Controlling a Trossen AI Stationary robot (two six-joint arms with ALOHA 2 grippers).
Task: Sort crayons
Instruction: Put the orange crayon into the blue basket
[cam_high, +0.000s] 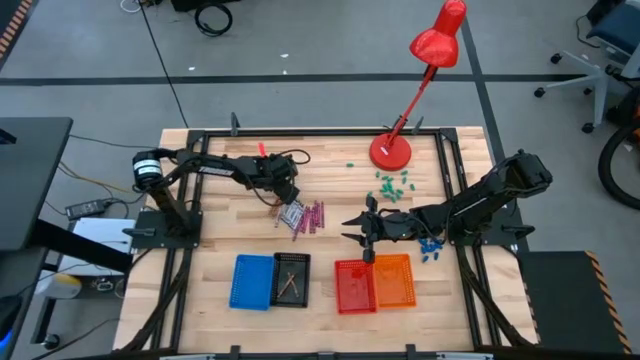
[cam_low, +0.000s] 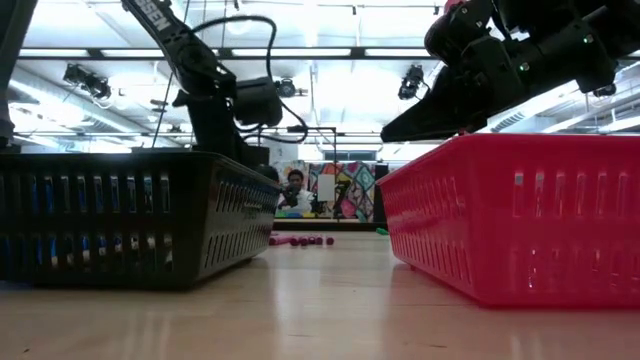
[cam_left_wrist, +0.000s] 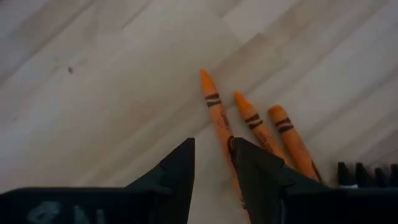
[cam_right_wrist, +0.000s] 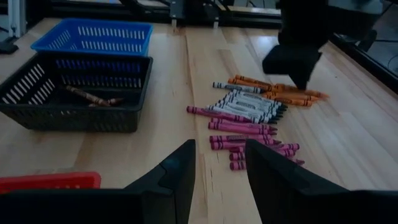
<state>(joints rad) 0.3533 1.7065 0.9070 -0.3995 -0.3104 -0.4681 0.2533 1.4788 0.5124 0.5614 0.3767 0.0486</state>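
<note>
**Left gripper hovering at the orange crayons, right gripper waiting over the red basket**

Three orange crayons (cam_left_wrist: 252, 121) are lying side by side on the bare wood under the left gripper (cam_left_wrist: 214, 163), their long axes near parallel and their tips all pointing away from its fingers. The jaws are standing a little apart with nothing between them; one finger (cam_left_wrist: 258, 171) is sitting on or just over the nearest orange crayon.

From the right wrist, the whole crayon pile (cam_right_wrist: 249, 121) is showing mid-table: an orange group farthest off, a band of grey-white ones in the middle, and several magenta ones nearest, most lying roughly crosswise to that camera; exact counts cannot be told. The left arm is partly covering the orange group.

Four baskets are sitting along the table's front edge: a blue basket (cam_high: 252, 281), a black basket (cam_high: 292, 279) holding two or three brown crayons (cam_right_wrist: 90, 96), a red basket (cam_high: 353, 286) and an orange basket (cam_high: 394, 279). The right gripper (cam_high: 362, 232) is hanging released and empty just behind the red basket. A red lamp (cam_high: 412, 75), green bits (cam_high: 390, 183) and blue chunks (cam_high: 431, 247) are lying elsewhere.
</note>
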